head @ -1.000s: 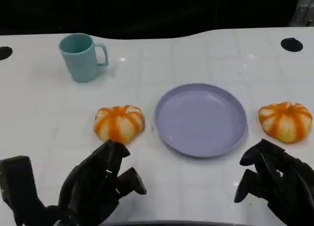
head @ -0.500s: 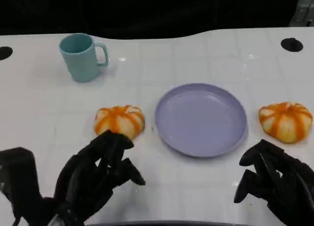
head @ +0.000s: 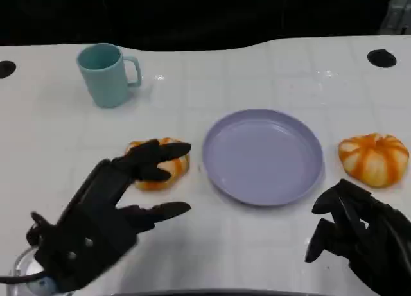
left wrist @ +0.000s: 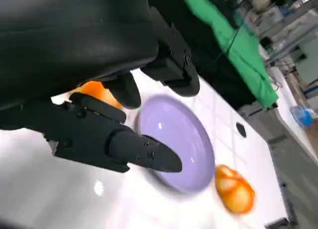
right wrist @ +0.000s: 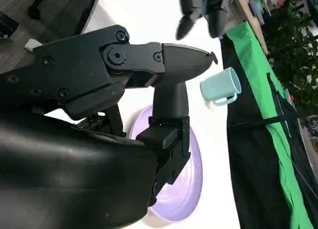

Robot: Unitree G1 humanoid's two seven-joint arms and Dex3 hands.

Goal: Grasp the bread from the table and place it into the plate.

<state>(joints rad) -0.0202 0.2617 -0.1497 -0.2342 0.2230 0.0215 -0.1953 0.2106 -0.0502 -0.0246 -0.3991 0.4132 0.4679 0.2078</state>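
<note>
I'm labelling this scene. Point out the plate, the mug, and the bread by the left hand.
plate [head: 263, 156], head view, bare centre.
mug [head: 104, 76], head view, outer wall.
bread [head: 172, 170], head view, exposed side towards the plate, beside the left hand [head: 106, 209].

Matte black left hand [head: 106, 228], seemingly screwed plates

Bread [head: 166, 172] partly behind left robot hand [head: 106, 219]

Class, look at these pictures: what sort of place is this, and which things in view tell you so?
Probably a robotics lab or test room, not a kitchen. A white table carries staged props: a purple plate, a teal mug and two orange-striped breads. The wrist views show a green cloth draped behind.
</note>
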